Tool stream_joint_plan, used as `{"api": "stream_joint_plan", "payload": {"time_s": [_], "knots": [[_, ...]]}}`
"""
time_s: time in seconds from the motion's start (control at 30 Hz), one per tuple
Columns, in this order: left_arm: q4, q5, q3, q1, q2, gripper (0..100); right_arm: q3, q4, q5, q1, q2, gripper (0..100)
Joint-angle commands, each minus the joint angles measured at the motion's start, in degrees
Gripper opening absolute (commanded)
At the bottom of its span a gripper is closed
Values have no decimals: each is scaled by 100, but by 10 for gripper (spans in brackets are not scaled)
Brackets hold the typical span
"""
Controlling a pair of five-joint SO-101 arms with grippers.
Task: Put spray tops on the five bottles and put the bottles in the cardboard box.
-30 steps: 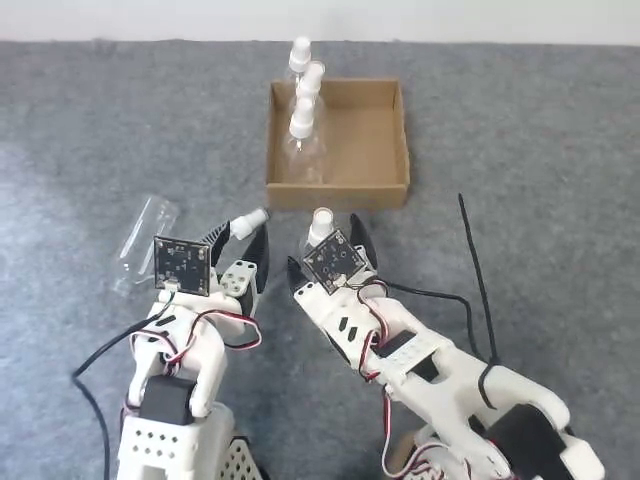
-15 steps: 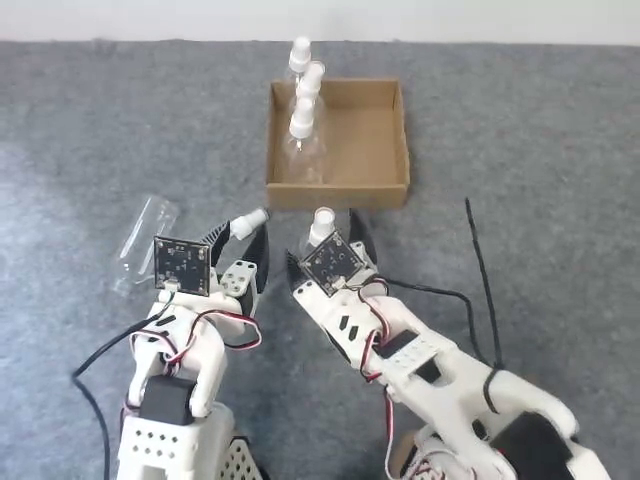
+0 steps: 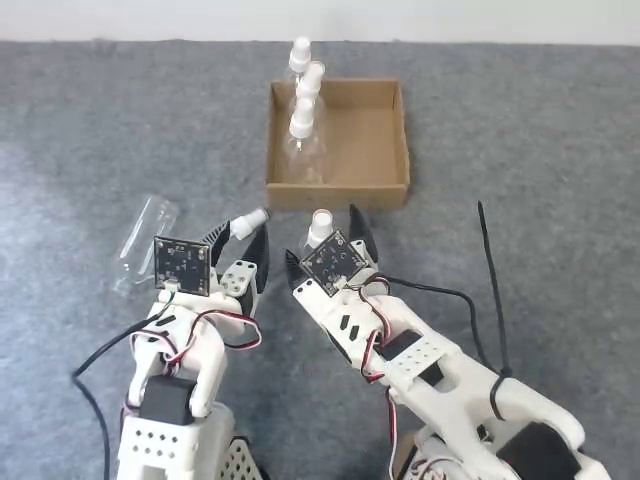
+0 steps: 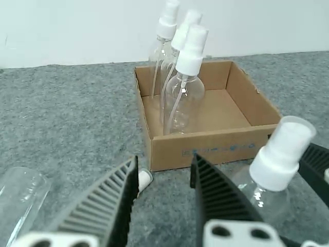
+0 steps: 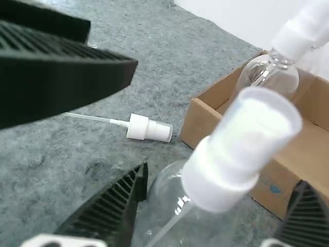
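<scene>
A clear bottle with a white spray top (image 3: 320,227) stands upright on the grey carpet just in front of the cardboard box (image 3: 375,140). My right gripper (image 3: 326,248) is open around its body, one finger on each side; the same bottle (image 5: 234,149) rises between its fingers. My left gripper (image 3: 243,240) stands open beside it, with a loose spray top (image 4: 144,178) on the carpet between its fingers (image 4: 115,198). That spray top (image 5: 149,128) lies near the box's corner. Three capped bottles (image 3: 303,125) stand along the box's left wall. An uncapped bottle (image 3: 143,240) lies at the left.
The right half of the box floor (image 4: 218,110) is bare. A black cable (image 3: 490,290) runs along the carpet beside the right arm. Open carpet lies to the right of the box and at the far left.
The right arm's rear part and its cable have shifted to the right, and its gripper has turned slightly around the bottle. The left arm and the loose spray top have not moved.
</scene>
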Motion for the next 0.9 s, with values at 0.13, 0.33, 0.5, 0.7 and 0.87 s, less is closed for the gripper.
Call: {"api": "stream_joint_plan", "payload": {"time_s": [0.13,0.33,0.5,0.7,0.87], "knots": [[-176,-26,-163,-44,-70,160,-26,75,79,31,-295,381],[-176,-26,-163,-44,-70,160,53,40,105,31,-295,381],[-176,-26,-163,-44,-70,160,53,66,88,31,-295,381],[-176,-26,-163,-44,-70,160,158,84,88,22,-567,381],[-176,-26,-163,-44,-70,160,422,136,88,31,-1112,379]]}}
